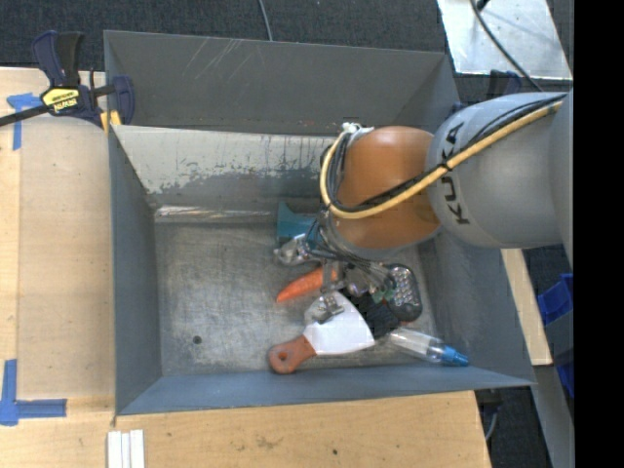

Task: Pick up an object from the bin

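The gripper hung low over the middle of the grey metal bin, tucked beneath the arm's rounded orange cover. The cover and cabling hid enough of it that whether it was spread or clenched could not be told, and nothing could be seen held in it. Nearest the camera, against the front wall, lay a white flat-bladed spatula with a reddish-brown handle, the handle pointing to the view's left. Just to its right lay a clear plastic tube with a blue tip. A black blocky piece touched the spatula's blade on the arm's side. Just behind these lay an orange tapered carrot-shaped piece, the thing closest under the gripper. It rested on the bin floor near the centre, its long axis slanting from the view's lower left up toward the right. Its right end passed under the gripper and its left end stuck out to the left. The piece therefore lay slightly left of the tool and toward the camera, so a grasp would probably have to close across that slanted axis, not along it. Farther back, near the rear wall, a teal block sat just beside the gripper's far side.
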`<control>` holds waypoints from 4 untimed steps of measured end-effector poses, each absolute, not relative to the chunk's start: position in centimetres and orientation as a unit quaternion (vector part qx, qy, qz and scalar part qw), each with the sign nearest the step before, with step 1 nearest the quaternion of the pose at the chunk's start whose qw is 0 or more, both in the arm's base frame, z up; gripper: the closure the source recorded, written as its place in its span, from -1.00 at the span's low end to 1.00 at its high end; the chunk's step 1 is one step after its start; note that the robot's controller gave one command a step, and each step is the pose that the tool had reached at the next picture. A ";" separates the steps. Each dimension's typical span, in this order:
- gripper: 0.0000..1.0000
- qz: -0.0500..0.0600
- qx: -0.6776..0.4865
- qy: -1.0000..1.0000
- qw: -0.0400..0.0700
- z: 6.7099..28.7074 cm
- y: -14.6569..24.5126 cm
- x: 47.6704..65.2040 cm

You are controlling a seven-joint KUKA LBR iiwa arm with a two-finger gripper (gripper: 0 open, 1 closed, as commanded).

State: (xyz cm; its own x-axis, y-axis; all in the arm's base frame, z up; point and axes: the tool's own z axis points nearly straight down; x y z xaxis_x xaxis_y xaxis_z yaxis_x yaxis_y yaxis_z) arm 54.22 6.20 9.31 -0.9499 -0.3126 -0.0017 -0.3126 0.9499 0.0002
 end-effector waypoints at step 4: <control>1.00 0.002 -0.179 0.984 -0.002 8.7 2.4 57.2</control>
